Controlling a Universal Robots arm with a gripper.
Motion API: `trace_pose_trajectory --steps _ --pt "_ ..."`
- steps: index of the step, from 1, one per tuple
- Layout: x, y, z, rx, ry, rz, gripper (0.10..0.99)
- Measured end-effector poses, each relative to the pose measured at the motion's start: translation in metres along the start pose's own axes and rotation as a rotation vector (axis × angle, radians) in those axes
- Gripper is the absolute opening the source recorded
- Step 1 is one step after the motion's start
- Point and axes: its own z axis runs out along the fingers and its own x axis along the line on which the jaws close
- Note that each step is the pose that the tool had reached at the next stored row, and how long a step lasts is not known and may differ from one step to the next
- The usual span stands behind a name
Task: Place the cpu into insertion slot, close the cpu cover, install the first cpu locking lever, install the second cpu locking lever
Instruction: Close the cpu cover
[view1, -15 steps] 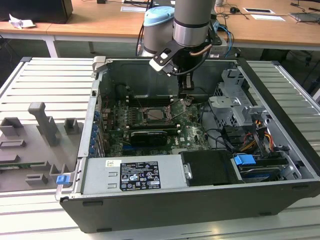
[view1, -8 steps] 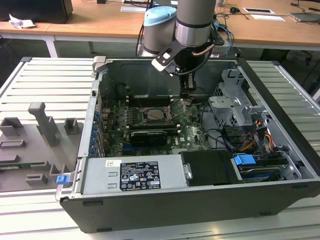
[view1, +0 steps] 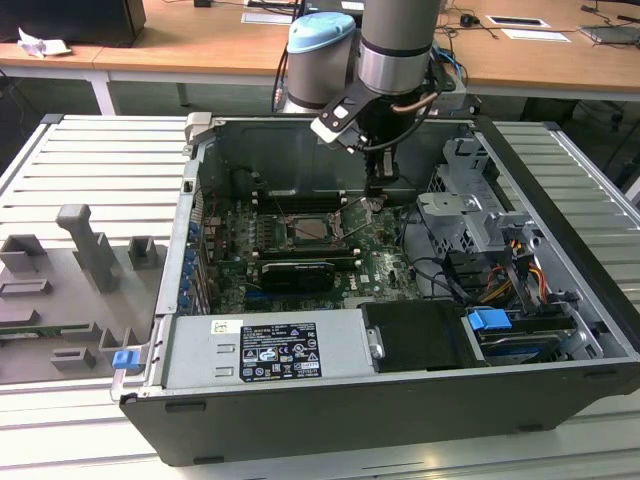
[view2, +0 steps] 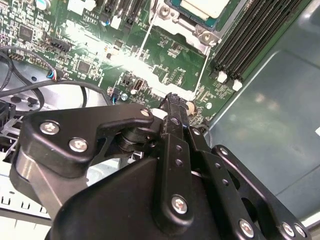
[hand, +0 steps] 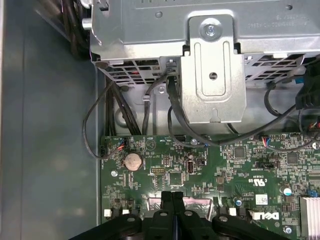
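Gripper (view1: 379, 196): one, black metal, on one grey arm (view1: 400, 40), lowered into one open case (view1: 400, 410), just to the exterior view's right of the socket. Two fingers (hand: 166, 200), flat and narrow, are pressed together with only a seam between them in both wrist views, and nothing is seen held. The tips sit close over the green motherboard (hand: 165, 172); contact cannot be told. One cpu (view1: 312, 228), a small square with a pale matte metal face, sits in the socket at mid-board. One cpu cover (view2: 169, 13), a thin silvery frame, stands open, tilted up off it. Two thin bright rods (view2: 141, 42) run from the socket toward the gripper in the second wrist view. One round shiny coin cell (hand: 132, 160). One folded sheet-metal drive cage (hand: 212, 75). One silver boxy power supply (view1: 265, 350). One ribbed metal table (view1: 60, 170).
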Motion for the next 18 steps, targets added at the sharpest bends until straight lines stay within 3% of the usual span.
trace_pose_trajectory --steps 18 --pt "-0.0001 0.0045 0.0040 0.000 0.0001 0.000 0.106"
